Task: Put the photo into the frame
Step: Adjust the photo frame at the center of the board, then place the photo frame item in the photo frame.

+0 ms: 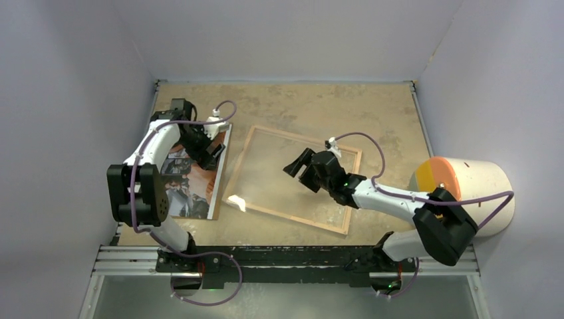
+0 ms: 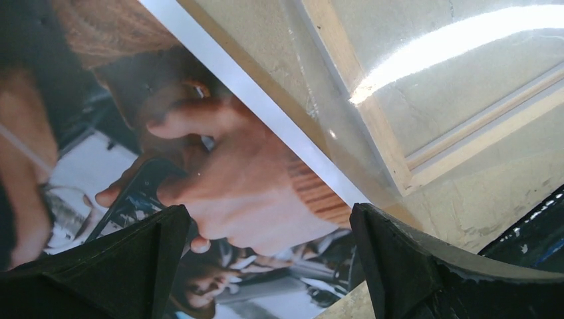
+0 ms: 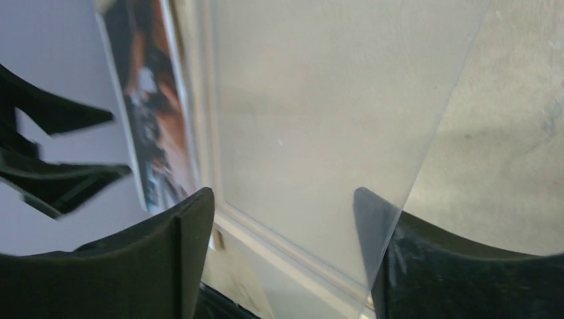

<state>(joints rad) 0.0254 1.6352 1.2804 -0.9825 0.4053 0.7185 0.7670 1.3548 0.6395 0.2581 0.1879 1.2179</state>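
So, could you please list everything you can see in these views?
photo: one, dark with orange-brown and white patches, flat on the table's left side
frame: one, light wood, table centre
clear sheet: one, transparent, over the frame
cylinder: one, white with an orange end, table's right edge
table: one, mottled tan
left hand: one, black, open, above the photo
right hand: one, black, open, above the sheet and frame

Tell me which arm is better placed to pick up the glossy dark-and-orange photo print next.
Left. The left gripper, open, hangs directly over the glossy dark-and-orange photo print; the right gripper is over the thin light-wood rectangular frame and clear sheet, apart from it.
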